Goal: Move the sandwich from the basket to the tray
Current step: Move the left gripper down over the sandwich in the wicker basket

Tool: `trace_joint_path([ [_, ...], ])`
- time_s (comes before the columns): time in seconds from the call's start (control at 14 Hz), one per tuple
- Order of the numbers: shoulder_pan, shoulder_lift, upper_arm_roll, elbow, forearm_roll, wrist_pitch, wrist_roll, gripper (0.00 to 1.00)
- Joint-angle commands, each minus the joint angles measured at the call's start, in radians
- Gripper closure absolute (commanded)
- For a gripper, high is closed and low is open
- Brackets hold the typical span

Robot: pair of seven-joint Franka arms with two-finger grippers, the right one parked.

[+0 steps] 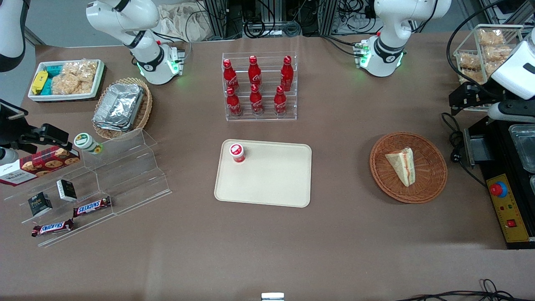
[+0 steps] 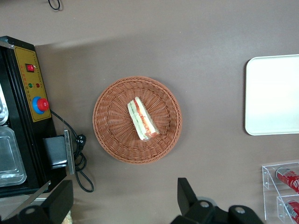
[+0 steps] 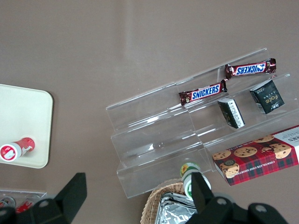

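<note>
The sandwich [image 1: 402, 165] [image 2: 142, 120], a pale triangular wedge with red and green filling along its edge, lies in the middle of the round reddish-brown wicker basket [image 1: 430, 167] [image 2: 112, 121]. The cream rectangular tray [image 1: 271, 179] [image 2: 275, 93] lies flat mid-table, toward the parked arm's end from the basket. My gripper [image 1: 457, 100] [image 2: 124, 200] hovers high above the table at the working arm's end, farther from the front camera than the basket and apart from it. It is open, its black fingers [image 2: 187, 196] spread wide with only bare table between them.
A small red-capped bottle [image 1: 237, 152] stands on a tray corner. A clear rack of red cola bottles [image 1: 259, 85] sits farther back. A black control box with a red button [image 1: 505, 205] and its cable [image 1: 455, 154] lie beside the basket. An acrylic stepped shelf [image 1: 104, 175] holds snacks.
</note>
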Motion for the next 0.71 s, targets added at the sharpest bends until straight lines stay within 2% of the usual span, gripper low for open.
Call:
trace_joint_path([
  [0.0,0.000,-0.011,0.001,-0.005,0.001,-0.014,0.052,0.00],
  [0.5,0.023,0.043,0.001,-0.018,0.003,-0.015,0.043,0.00],
  [0.64,0.029,0.069,0.001,-0.090,-0.017,0.007,0.013,0.00],
])
